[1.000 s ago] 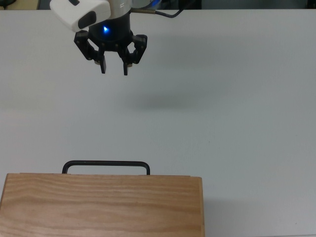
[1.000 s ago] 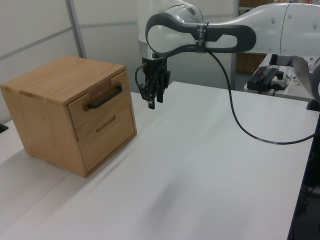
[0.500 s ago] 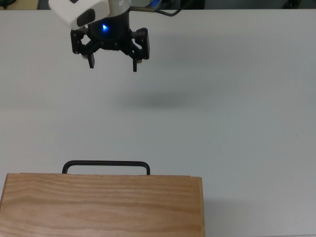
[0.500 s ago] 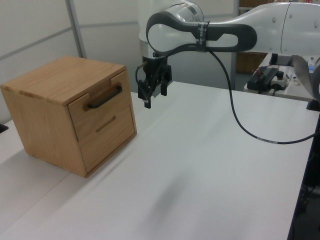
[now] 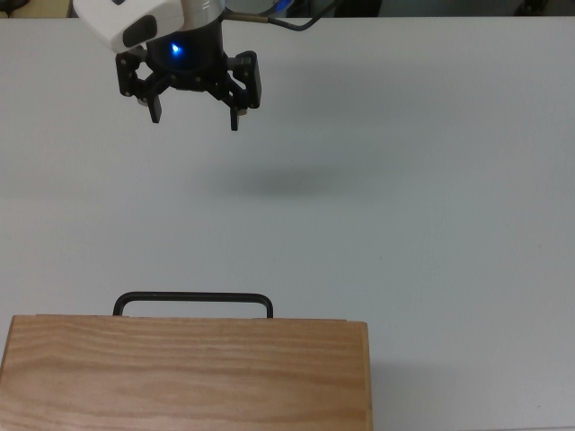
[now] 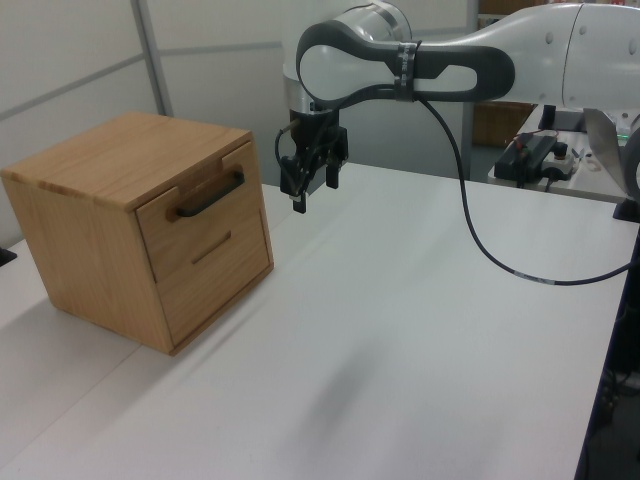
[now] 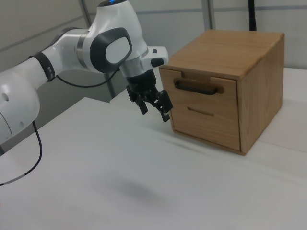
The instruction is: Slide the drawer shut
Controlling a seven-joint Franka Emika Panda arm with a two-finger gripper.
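Wooden drawer: the light wooden drawer with its slim black bar handle [image 6: 208, 194] is seen at the top of the light wood cabinet box [image 7: 254, 72], its front panel set flush with the cabinet face in the left view, so no travel is judged to remain.

Handle from above: in the top view only the black bar handle [image 5: 193, 302] is shown, poking out past the cabinet top's edge.

Gripper state: the black two-finger gripper [image 5: 193, 115] is held wide open and empty, nothing is gripped between the fingers.

Gripper place: it is hung above the white table [image 6: 420, 330], well apart from the drawer front, on the side the drawer faces.

Arm pose: the white and grey Panda arm [image 6: 440, 65] is stretched across from the left view's right, wrist bent so the fingers are pointed down and slightly toward the cabinet.

Risk, wrong height: if the approach is made too low, the plain lower panel [image 7: 206, 122] is pushed instead of the drawer front.

Risk, snagging: with fingers spread this wide, one fingertip could be caught behind the bar handle and the push turned into a twist.

Risk, sliding box: the cabinet is not seen to be fixed, so a hard shove could move the whole box across the table.
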